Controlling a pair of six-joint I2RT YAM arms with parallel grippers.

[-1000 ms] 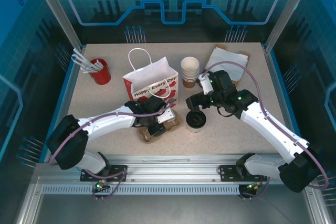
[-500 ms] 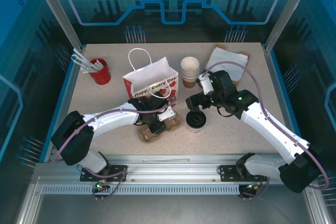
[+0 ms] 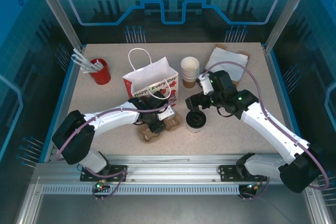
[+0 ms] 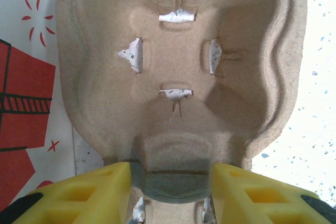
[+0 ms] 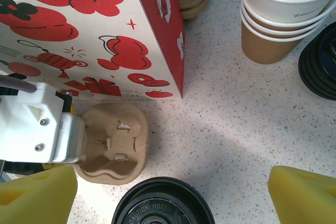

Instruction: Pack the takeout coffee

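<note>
The takeout coffee, a pale cup under a black lid marked "CAUTION HOT", stands right of a brown pulp cup carrier. My right gripper hovers open over it; in the right wrist view the lid lies between and below my spread yellow fingers. My left gripper sits low on the carrier. In the left wrist view its yellow fingers press either side of the middle ridge of the carrier, so the gripper is shut on it.
A white and red paper bag stands upright just behind the carrier. Behind the coffee are stacked lidless cups, black lids and napkins. A red cup of stirrers stands far left.
The left arm's upper part has swung a little to the right while its gripper stays on the carrier. The right arm and the coffee have not moved.
</note>
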